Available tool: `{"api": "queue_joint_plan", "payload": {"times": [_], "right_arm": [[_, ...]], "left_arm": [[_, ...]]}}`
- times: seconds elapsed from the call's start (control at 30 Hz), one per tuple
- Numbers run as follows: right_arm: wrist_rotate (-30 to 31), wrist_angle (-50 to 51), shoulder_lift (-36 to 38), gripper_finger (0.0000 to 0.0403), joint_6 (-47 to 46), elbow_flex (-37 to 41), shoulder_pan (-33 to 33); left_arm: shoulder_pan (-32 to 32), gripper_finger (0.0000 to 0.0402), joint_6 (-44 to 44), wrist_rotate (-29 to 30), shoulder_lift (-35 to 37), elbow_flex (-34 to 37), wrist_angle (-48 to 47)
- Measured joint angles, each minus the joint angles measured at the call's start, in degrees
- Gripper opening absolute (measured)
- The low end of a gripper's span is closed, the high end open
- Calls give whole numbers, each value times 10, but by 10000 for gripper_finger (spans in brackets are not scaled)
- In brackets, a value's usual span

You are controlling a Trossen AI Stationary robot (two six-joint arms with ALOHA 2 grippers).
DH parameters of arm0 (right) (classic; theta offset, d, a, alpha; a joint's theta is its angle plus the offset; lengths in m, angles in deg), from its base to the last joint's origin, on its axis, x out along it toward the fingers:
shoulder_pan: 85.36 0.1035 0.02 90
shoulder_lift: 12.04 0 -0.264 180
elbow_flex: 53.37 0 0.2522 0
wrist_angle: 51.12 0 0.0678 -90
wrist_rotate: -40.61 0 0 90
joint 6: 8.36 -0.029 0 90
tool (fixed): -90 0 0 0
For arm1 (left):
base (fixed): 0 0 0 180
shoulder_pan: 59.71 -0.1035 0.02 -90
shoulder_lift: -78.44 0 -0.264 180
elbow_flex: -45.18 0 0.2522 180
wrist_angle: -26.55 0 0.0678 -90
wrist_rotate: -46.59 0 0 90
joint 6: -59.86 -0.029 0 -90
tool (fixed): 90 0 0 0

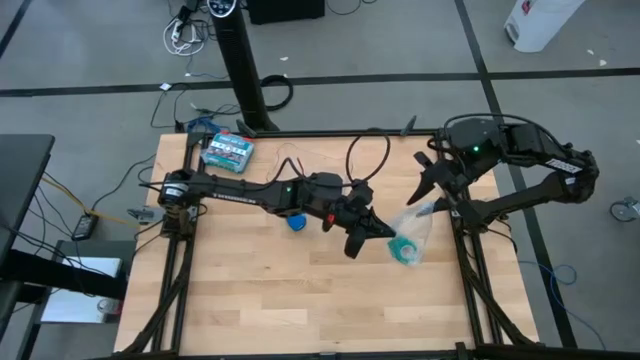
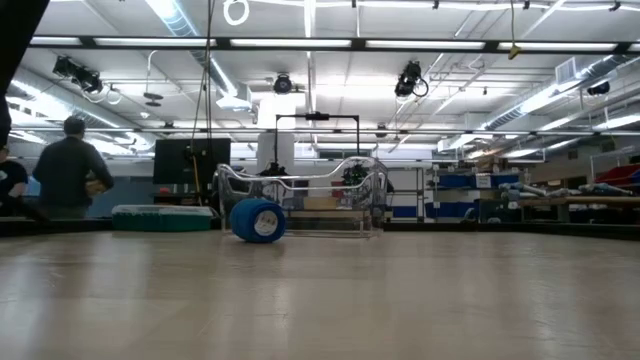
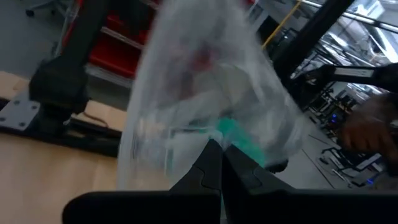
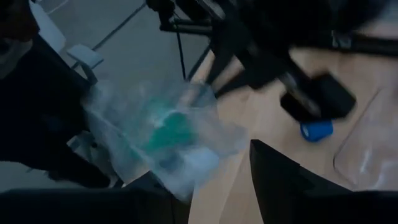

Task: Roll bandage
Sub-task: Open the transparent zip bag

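The bandage (image 1: 297, 221), already wound into a small blue roll, is sitting on the wooden bench (image 1: 260, 290) beside the left arm, while the left end effector (image 1: 381, 231), fingers pinched, is holding a clear plastic bag (image 1: 410, 238) containing a teal roll (image 1: 405, 248) and the right end effector is closing on it.

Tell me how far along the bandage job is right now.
The bandage already sits as a tight blue roll on the table, free of both arms. In hand is a clear plastic bag with a teal-green roll inside: the left gripper is shut on one edge, the right gripper is closing on the other. What's left is probably bagging the roll.
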Motion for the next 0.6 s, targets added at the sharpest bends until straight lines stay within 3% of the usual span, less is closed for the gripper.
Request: {"api": "queue_joint_plan", "payload": {"times": [0.17, 0.33, 0.6], "right_arm": [[13, -13, -7, 115, -3, 0, 14], [2, 2, -9, 14, -12, 0, 14], [19, 7, -5, 1, -45, 0, 14]], "left_arm": [[-15, 3, 12, -13, 0, 0, -5], [-28, 4, 28, -36, 0, 0, -10], [-44, 7, 33, -52, 12, 0, -66]]}}
